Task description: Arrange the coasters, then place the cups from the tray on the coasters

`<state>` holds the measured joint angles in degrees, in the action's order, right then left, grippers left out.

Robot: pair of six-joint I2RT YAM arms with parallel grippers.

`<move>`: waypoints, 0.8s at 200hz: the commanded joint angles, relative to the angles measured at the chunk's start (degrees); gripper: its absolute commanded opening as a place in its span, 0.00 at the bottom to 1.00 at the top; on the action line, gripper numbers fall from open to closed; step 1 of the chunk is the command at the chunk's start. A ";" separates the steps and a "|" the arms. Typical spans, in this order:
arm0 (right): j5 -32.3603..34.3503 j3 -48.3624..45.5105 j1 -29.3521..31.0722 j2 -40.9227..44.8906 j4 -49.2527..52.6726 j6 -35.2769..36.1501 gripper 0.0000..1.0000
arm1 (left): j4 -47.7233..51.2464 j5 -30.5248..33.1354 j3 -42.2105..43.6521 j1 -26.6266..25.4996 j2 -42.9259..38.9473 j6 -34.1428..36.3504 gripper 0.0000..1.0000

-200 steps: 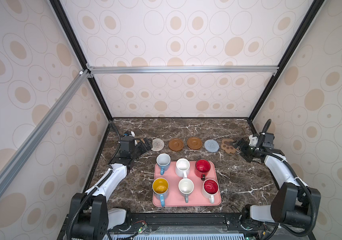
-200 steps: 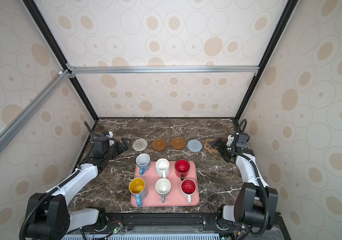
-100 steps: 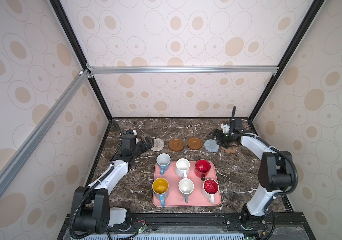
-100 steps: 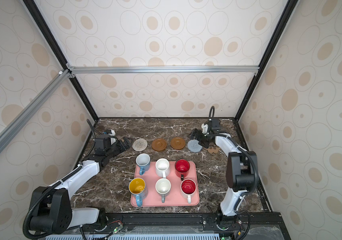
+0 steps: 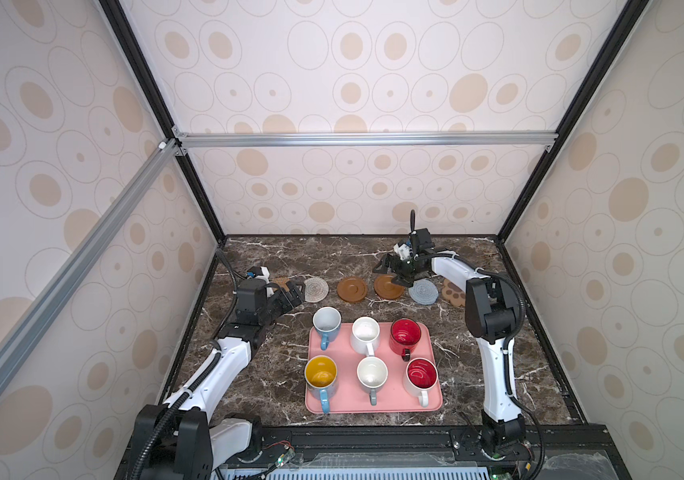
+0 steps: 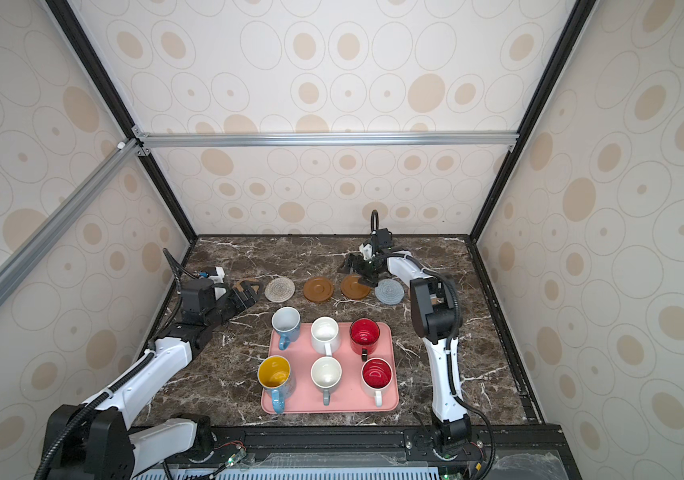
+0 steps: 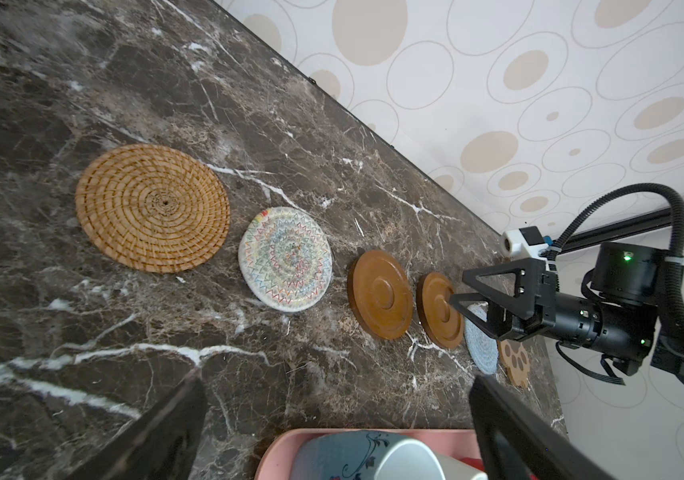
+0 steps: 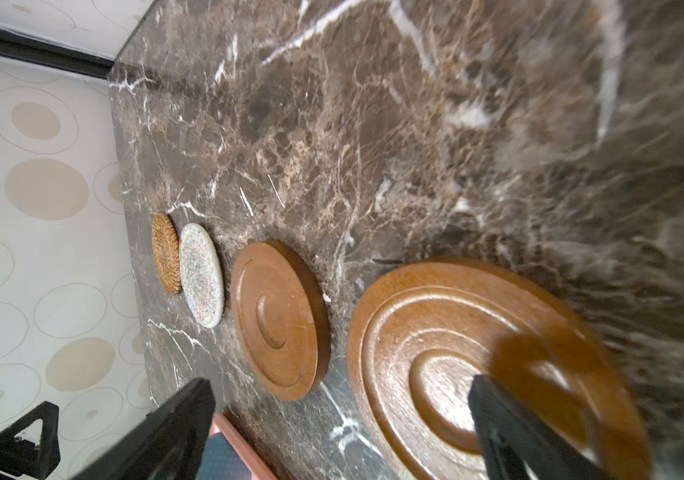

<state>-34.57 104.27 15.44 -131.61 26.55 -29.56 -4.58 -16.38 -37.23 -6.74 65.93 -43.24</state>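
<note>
Right gripper [image 5: 389, 276], jaws spread, hovers over a brown ridged disc [image 8: 415, 332]. Left gripper [image 5: 295, 294], also spread, hangs near the rattan coaster [image 7: 152, 208].

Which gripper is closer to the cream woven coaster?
Left. The left gripper sits just beside the cream woven coaster; the right gripper is over the farther brown disc, two coasters along.

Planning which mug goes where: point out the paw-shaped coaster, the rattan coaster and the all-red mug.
Paw-shaped coaster [image 5: 452, 292]: in a top view, middle of its brown face.
Rattan coaster [image 7: 152, 208]: left wrist view, centre of its spiral weave.
All-red mug [image 5: 405, 333]: in a top view, red inside of its bowl.
</note>
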 commanded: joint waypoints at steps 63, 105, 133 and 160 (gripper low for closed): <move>-0.01 -3.29 2.70 0.90 8.91 5.97 1.00 | 0.30 1.02 1.90 0.36 -3.67 -1.83 1.00; 0.22 -3.64 3.69 1.27 12.76 9.67 1.00 | 0.21 0.79 2.25 0.41 -3.95 -2.11 1.00; 0.61 -3.79 3.68 1.53 13.36 10.31 1.00 | 0.65 1.07 2.62 0.41 -4.68 -2.10 1.00; 2.64 -2.84 3.69 1.36 13.62 10.07 1.00 | 0.70 1.53 2.96 0.39 -5.37 -2.19 1.00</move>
<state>-34.81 102.50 18.68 -130.34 34.04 -20.36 -4.12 -15.97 -34.28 -6.74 61.89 -44.62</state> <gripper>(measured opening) 0.996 0.998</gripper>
